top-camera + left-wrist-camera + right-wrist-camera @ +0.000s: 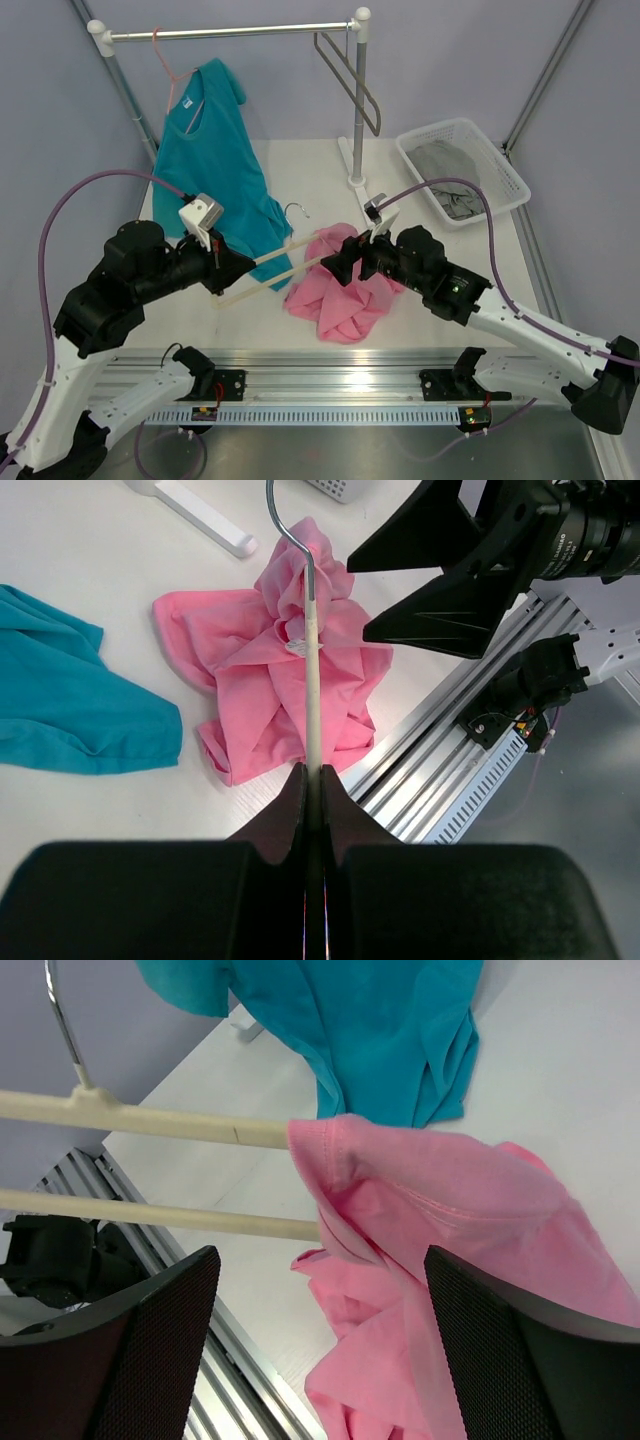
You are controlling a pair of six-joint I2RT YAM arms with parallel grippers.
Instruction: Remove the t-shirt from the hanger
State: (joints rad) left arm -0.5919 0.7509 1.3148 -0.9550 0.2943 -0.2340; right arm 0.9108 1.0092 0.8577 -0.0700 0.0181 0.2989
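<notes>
Top external: left hand (pixel 243 268) clamps hanger (pixel 270 283), t-shirt (pixel 340 305) draped; right hand (pixel 338 263) spread.

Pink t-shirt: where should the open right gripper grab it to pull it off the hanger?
Probably the seamed t-shirt edge where both bars of the hanger enter it, coming from the right: the left gripper clamps the hanger opposite.

Teal shirt (pixel 210 160) left, rack post (pixel 357 100) behind, basket (pixel 500 165) right, bare table (pixel 300 168) between
</notes>
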